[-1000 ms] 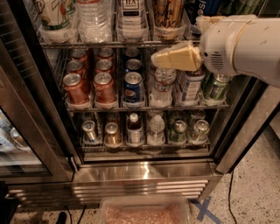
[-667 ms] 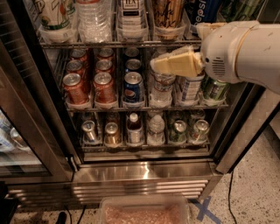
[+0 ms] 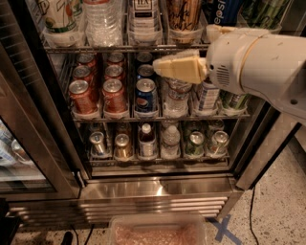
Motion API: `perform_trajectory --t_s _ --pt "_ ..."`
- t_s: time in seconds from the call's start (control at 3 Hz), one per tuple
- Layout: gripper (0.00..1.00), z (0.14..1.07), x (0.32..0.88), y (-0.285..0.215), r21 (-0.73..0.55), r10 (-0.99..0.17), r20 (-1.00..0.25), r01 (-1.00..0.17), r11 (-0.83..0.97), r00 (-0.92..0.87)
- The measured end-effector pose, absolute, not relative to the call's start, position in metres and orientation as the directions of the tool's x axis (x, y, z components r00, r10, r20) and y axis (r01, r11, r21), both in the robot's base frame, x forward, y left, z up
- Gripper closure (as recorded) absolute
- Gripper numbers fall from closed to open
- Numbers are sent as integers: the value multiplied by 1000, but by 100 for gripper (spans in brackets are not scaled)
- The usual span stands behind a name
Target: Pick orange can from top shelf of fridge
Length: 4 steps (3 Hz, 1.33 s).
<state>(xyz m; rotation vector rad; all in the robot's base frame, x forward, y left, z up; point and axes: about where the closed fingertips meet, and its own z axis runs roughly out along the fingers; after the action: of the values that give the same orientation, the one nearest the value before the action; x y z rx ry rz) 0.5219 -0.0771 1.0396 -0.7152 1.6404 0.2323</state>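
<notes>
The orange can, gold-orange with dark script markings, stands in a clear tray on the top shelf of the fridge, right of centre; its top is cut off by the picture's edge. My gripper, cream-coloured, points left in front of the second shelf, just below the top shelf's rail and a little below and left of the orange can. It touches no can. The white arm fills the upper right and hides part of the right-hand shelves.
A blue Pepsi can stands right of the orange can, with bottles and a white carton to its left. Red soda cans and Pepsi cans fill the left half of the second shelf. The open glass door stands at left. A plastic bin sits on the floor.
The gripper and arm have shifted a little to the left along the front of the second shelf, staying at about the same height. Nothing on the shelves has moved.
</notes>
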Motion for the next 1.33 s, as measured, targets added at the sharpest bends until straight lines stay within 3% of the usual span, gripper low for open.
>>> perform_trajectory --t_s 0.33,0.67,1.0,1.33 --pt "8 1051 544 -72 -259 -295 -955 -529 808 17" --pt "10 1055 563 -71 -271 -284 -958 -486 831 49" --pt "20 1056 574 -71 -273 -275 -960 -430 861 58" --pt "16 1057 582 -72 -279 -274 -959 -376 884 66"
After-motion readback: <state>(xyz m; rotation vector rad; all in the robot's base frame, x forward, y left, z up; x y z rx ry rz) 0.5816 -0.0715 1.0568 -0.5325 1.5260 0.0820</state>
